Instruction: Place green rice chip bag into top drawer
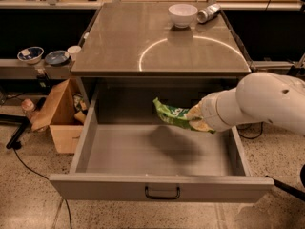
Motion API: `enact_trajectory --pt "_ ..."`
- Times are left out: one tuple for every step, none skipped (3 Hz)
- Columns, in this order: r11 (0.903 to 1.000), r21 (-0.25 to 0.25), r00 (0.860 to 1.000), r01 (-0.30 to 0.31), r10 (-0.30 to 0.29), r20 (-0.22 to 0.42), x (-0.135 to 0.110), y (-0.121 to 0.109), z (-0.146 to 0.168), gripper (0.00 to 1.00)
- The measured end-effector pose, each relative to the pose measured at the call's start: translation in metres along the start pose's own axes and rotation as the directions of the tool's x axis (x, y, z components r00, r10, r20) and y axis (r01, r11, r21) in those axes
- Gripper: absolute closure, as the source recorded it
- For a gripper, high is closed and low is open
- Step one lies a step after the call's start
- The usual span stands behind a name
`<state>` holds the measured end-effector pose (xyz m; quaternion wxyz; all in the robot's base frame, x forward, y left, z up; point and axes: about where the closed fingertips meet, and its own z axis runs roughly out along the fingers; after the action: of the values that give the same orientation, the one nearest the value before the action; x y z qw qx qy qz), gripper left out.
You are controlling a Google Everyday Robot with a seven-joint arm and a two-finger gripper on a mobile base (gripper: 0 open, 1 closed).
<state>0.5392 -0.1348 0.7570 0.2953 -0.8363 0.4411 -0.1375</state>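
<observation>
the gripper (197, 119), held over the right part of the top drawer (95, 187), covers the right end of the green rice chip bag (172, 115) that is clamped in it. the lettering on the bag is too small to be read. the arm (267, 101) is cut off by the right edge. the back of the drawer is lost in shadow under the table (143, 37). the item (208, 12) lying beside the white bowl (183, 14) cannot be identified. the contents of the cardboard box (57, 118) are partly hidden by its flap and by the drawer's side.
</observation>
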Motion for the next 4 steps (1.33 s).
enact_trajectory --pt "0.9988 -0.049 1.000 -0.003 0.003 0.002 -0.0026 0.0174 0.0094 1.00" --pt "0.9971 -0.075 1.000 -0.016 0.018 0.023 -0.0039 0.0269 0.0118 1.00" --pt "0.9970 -0.075 1.000 -0.017 0.018 0.024 -0.0040 0.0272 0.0119 0.82" --pt "0.9970 -0.075 1.000 -0.017 0.018 0.024 -0.0041 0.0271 0.0119 0.58"
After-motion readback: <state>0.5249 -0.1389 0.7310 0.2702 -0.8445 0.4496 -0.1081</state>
